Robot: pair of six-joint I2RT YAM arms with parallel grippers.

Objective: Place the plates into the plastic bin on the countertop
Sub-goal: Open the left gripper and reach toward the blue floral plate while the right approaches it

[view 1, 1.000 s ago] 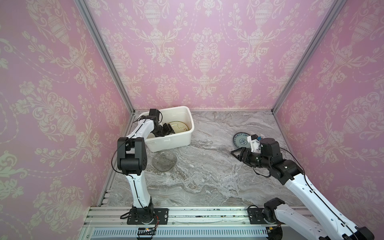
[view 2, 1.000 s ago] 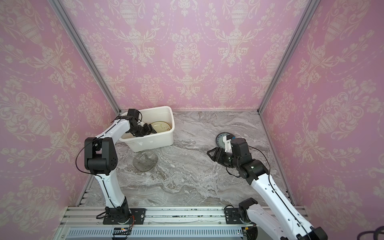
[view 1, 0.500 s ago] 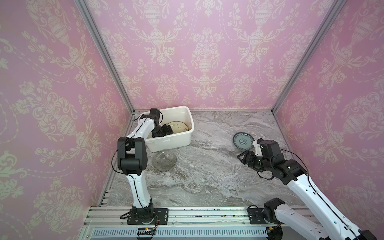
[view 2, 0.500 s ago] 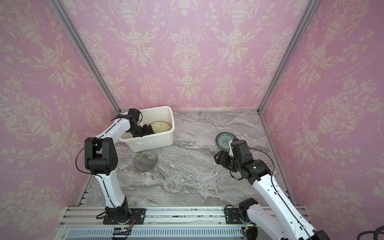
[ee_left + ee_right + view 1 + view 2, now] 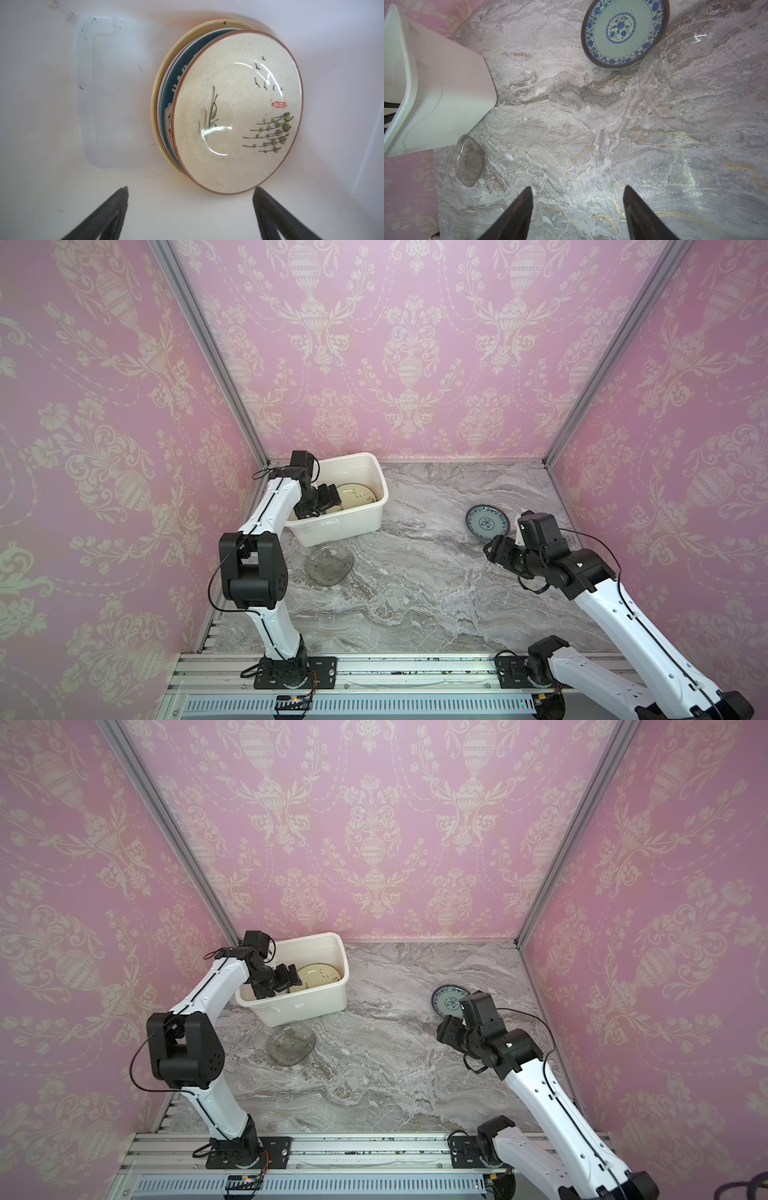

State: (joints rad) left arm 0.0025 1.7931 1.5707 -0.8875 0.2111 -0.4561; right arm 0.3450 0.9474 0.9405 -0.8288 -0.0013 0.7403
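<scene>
The plastic bin (image 5: 336, 531) stands at the far left of the tabletop (image 5: 415, 593). Inside it, toward its right end, a stack of plates (image 5: 236, 112) lies one on another, and the left gripper (image 5: 190, 191) hangs in the bin's left part, just left of the stack. A glass plate (image 5: 328, 564) lies on the tabletop just before the bin's near wall. Well apart, at the right, lies a patterned plate (image 5: 486, 522), with a second glass plate (image 5: 704, 79) just beside it on its right. The right gripper (image 5: 577, 191) hovers over bare tabletop nearer than the patterned plate
</scene>
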